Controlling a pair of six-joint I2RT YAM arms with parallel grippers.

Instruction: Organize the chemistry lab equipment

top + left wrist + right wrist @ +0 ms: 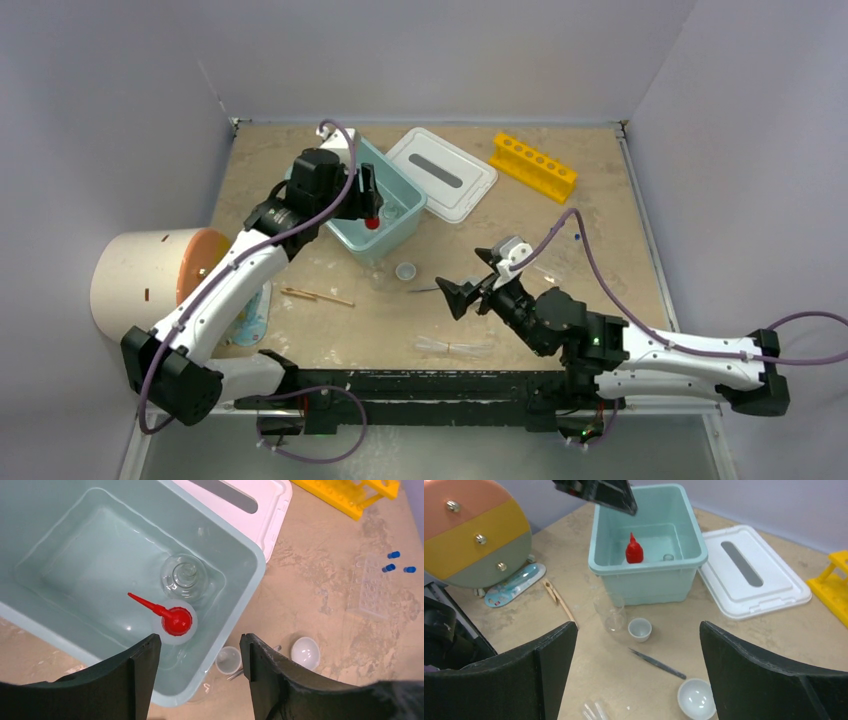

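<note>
So the setup's a tan, blotchy table boxed in by plain pale grey walls on the left, far and right sides. Biggest thing on it is the cream cylinder hanging off the left edge, coloured face turned toward the table.

Next is the teal tub toward the far-left corner, with its white lid flat right beside it and a yellow rack along the far edge.

The left gripper hangs over the tub, jaws apart and nothing in them. The right gripper sits high over the middle of the table, spread wide and empty too.

The squeeze bottle with the red nozzle stands inside the tub next to a little glass flask.

Loose on the table in front of the tub: a clear beaker, two white bowls, tweezers. The wooden sticks are off to their left, and the clear tubes are by the near edge. Tiny blue pieces sit toward the right side.
</note>
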